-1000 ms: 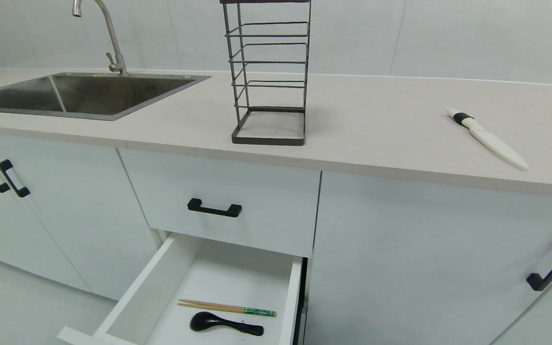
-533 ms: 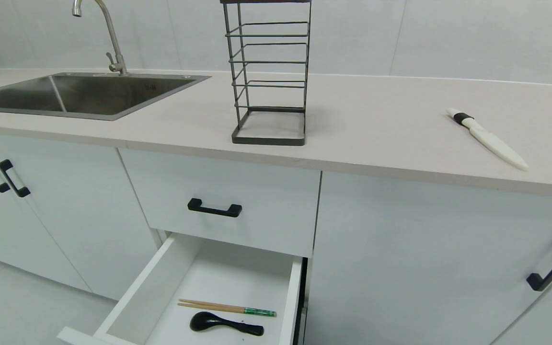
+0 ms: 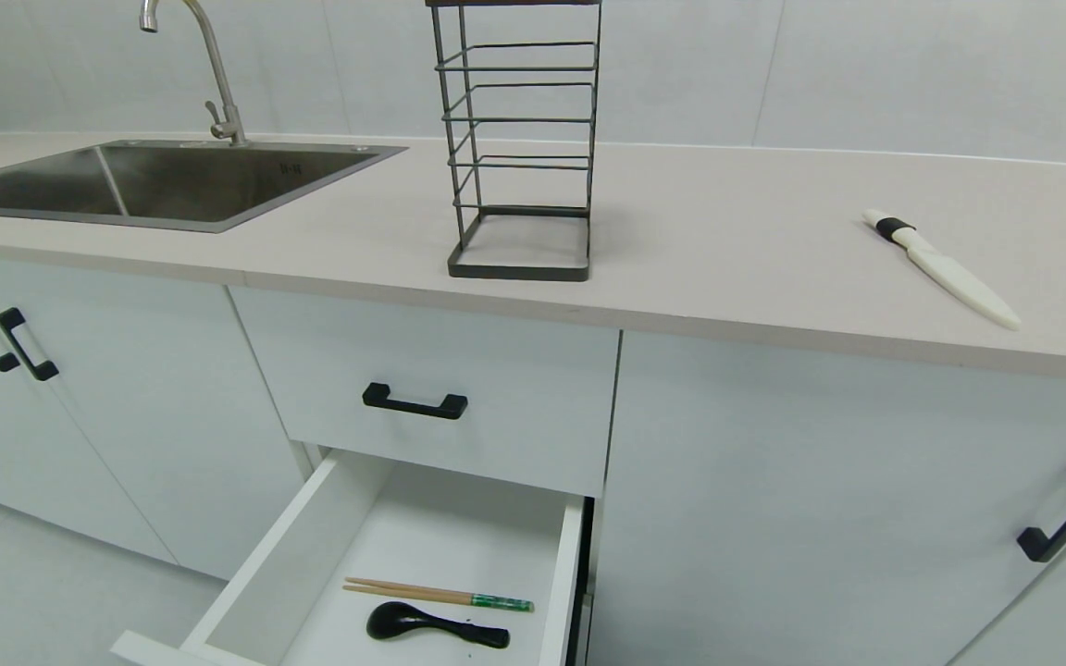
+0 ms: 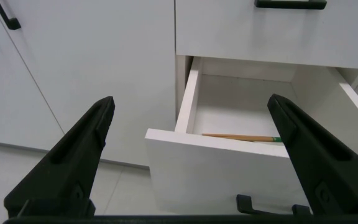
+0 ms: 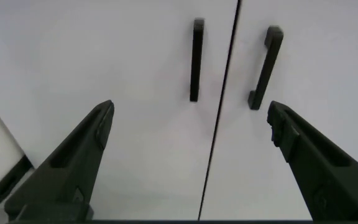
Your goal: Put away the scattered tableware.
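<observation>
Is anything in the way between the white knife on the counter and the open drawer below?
Nothing visible blocks it. The knife lies alone on the counter, with the wire rack well to its left. The open drawer holds chopsticks and a spoon near its front, leaving bare room behind.

The left end effector (image 4: 191, 102), spread wide, faces the open drawer (image 4: 222, 162). The drawer's front stands just ahead of it, and beyond the top edge of that front the inside lies open down to the chopsticks (image 4: 238, 137). Ahead of the right end effector (image 5: 191, 107), shut doors (image 5: 104, 74) with handles (image 5: 196, 59) block passage.
</observation>
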Controlling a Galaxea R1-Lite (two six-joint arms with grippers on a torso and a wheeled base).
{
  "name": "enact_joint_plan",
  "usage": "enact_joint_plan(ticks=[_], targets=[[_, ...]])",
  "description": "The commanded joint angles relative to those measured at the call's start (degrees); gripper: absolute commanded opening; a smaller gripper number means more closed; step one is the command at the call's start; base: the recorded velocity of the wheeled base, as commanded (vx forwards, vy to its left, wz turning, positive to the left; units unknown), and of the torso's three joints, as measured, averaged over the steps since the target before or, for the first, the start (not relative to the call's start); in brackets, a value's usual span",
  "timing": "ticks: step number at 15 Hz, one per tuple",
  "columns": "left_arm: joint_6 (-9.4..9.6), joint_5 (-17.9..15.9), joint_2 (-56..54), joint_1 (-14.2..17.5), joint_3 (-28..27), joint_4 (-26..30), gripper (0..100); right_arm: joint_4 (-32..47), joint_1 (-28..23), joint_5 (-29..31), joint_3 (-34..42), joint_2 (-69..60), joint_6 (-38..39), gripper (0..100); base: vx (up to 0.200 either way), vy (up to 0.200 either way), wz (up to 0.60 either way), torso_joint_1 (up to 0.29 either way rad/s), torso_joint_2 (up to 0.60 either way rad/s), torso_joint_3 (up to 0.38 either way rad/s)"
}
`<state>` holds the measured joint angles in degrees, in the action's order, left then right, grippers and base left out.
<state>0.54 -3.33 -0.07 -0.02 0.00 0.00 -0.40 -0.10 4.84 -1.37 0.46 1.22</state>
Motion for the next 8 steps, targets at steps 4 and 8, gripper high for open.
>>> enact_joint_plan(ticks=[4,8], targets=[[-0.1,-0.1,0.07,0.02,0.0,0.0,100,0.75,0.19,-5.19,1.28,0.15,0.28,100,0.0,0.0,0.0,0.0,0.0,0.0],[0.25,-0.45,0.07,-0.06,0.0,-0.09,100,0.75,0.19,-5.19,1.28,0.15,0.1,100,0.0,0.0,0.0,0.0,0.0,0.0]])
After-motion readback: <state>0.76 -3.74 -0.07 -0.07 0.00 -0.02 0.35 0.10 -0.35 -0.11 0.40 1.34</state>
